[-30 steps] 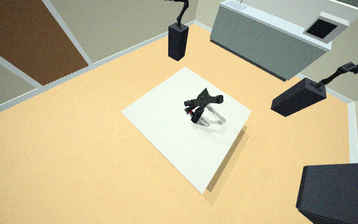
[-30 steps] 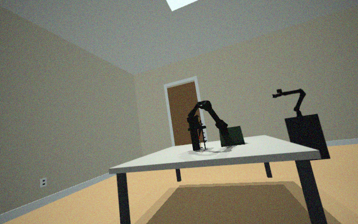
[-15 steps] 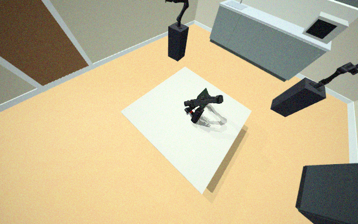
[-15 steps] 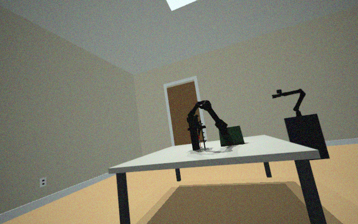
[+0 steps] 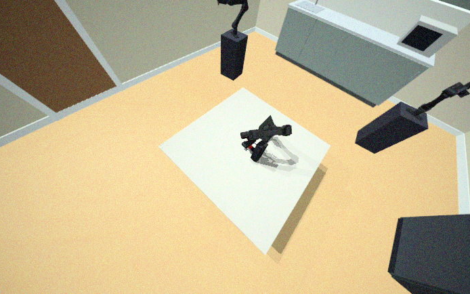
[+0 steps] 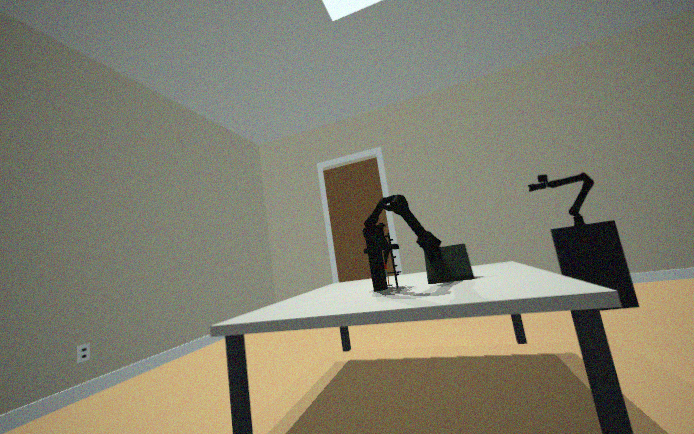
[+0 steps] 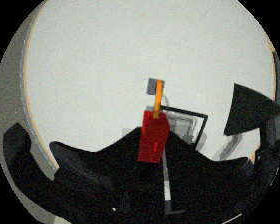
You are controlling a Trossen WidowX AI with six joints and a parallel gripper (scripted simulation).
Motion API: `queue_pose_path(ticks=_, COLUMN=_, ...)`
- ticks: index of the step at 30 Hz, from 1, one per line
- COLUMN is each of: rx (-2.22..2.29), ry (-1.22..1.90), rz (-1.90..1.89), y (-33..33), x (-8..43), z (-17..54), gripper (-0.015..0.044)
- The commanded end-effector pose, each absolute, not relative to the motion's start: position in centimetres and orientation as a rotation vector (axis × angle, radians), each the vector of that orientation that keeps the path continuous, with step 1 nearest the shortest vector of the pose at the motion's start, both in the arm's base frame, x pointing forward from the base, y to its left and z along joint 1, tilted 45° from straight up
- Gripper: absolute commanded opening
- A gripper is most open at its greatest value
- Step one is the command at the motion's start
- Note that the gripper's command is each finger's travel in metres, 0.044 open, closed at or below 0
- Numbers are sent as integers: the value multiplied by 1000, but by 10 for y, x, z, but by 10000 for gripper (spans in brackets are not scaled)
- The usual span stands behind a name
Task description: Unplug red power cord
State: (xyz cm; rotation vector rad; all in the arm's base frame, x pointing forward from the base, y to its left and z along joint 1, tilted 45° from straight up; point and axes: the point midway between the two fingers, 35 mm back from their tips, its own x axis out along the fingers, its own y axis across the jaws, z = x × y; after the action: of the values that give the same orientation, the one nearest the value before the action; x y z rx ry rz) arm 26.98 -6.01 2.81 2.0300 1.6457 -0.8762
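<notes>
Your claw [image 7: 153,163] is clamped on the red plug [image 7: 151,136], just below the middle of the wrist camera's view. You're mid-unplugging; next, pull clear, then open.

Count: 1 white tabletop [image 5: 229,190] with 1 working arm [image 6: 409,218] on it, 1 hand [image 7: 153,163] clamped on 1 red plug [image 7: 151,136]. 1 orange prong [image 7: 157,96] tipped with 1 small grey block [image 7: 152,86]. 2 other arms on 2 dark pedestals [image 5: 233,54] [image 5: 390,127]. 1 brown door [image 6: 351,215], 1 wall outlet [image 6: 83,353].
</notes>
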Motion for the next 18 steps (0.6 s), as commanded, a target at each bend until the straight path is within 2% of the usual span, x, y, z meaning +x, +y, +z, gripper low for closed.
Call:
queue_pose_path(ticks=1, rx=2003, ry=1605, rz=-945, y=-82, x=263, z=14, gripper=0)
queue_pose_path(ticks=7, rx=2003, ry=1604, rz=-946, y=-90, x=259, z=8, gripper=0)
queue_pose_path(ticks=18, rx=2008, ry=1608, rz=-943, y=-81, x=261, z=11, gripper=289)
